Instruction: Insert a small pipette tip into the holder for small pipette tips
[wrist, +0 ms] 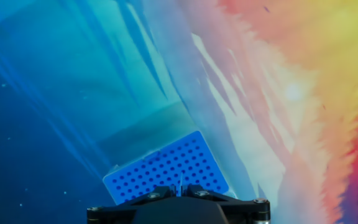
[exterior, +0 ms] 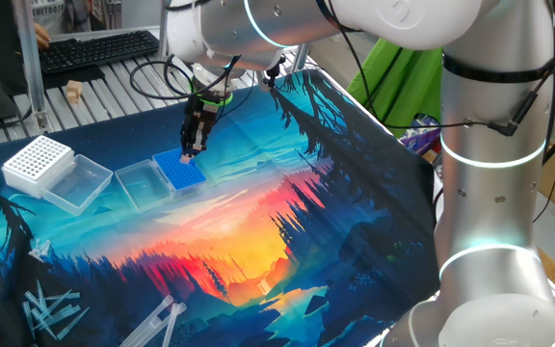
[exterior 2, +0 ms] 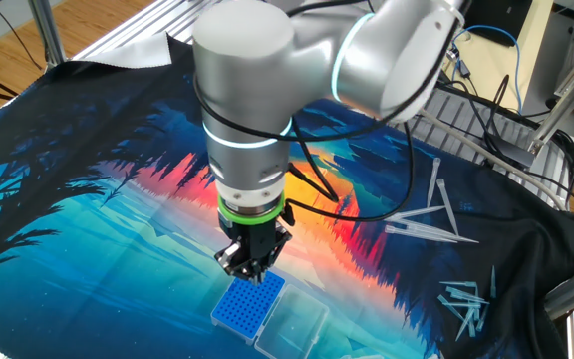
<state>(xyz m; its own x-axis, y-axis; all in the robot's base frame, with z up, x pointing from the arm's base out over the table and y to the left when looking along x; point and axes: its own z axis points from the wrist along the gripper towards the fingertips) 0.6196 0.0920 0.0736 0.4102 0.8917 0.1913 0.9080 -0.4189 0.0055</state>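
Fingers of the gripper pinch the small pipette tip upright, point down for entry; it hangs just above the holder for small pipette tips, near its edge.

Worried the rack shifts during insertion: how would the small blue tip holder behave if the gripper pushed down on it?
The blue holder looks low and flat, so tipping seems unlikely. It appears small and plastic, probably light, and might slide on the printed mat under the gripper.
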